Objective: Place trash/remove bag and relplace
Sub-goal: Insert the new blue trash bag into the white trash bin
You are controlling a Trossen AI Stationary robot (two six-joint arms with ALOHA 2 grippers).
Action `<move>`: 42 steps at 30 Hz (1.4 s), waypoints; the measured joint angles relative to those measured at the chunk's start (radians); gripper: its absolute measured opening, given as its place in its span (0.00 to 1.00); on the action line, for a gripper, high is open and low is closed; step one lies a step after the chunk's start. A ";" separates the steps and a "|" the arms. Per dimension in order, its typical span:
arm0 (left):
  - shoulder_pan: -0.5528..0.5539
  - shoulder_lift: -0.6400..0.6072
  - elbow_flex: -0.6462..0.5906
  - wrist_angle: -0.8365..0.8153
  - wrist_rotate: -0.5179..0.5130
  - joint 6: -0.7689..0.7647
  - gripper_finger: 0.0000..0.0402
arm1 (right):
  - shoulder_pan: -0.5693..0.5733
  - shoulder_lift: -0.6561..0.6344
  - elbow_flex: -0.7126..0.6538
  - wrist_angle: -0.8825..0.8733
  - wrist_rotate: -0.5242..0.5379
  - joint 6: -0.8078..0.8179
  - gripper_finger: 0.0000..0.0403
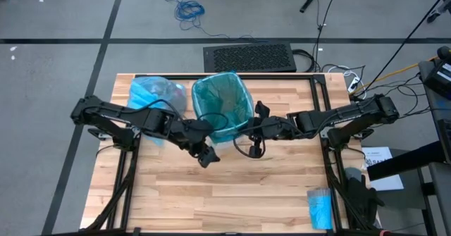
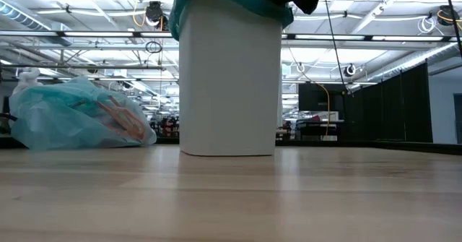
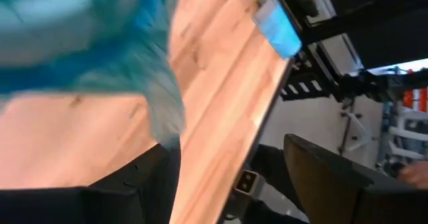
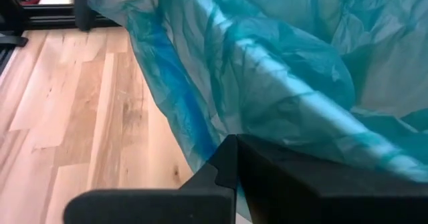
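Over on the far left of the wooden tabletop [image 1: 232,187] lies the light blue bag [image 1: 156,96], filled and slumped on its side; from table height something red and white shows through its thin plastic, with pale crumpled shapes beside it, too blurred to name. Just to its right stands the white bin [image 2: 229,83], lined with a darker teal bag [image 1: 222,102] whose edge is folded down over the rim.

The left pincer [image 1: 204,153] hangs just in front of the bin's near left corner, its fingers spread and nothing between them; teal plastic fills much of its wrist view but is not gripped.

The right pincer [image 1: 259,116] sits at the bin's right rim, pressed against the folded teal liner, fingers clenched together; whether plastic is caught between them I cannot tell.

Near the tabletop's front right corner, well apart from the rest, rests a small bright-blue roll [image 1: 320,206].
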 joint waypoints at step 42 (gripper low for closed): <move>0.138 -0.038 0.000 0.568 -0.209 0.355 0.65 | -0.180 -0.277 0.000 0.464 0.308 -0.101 0.00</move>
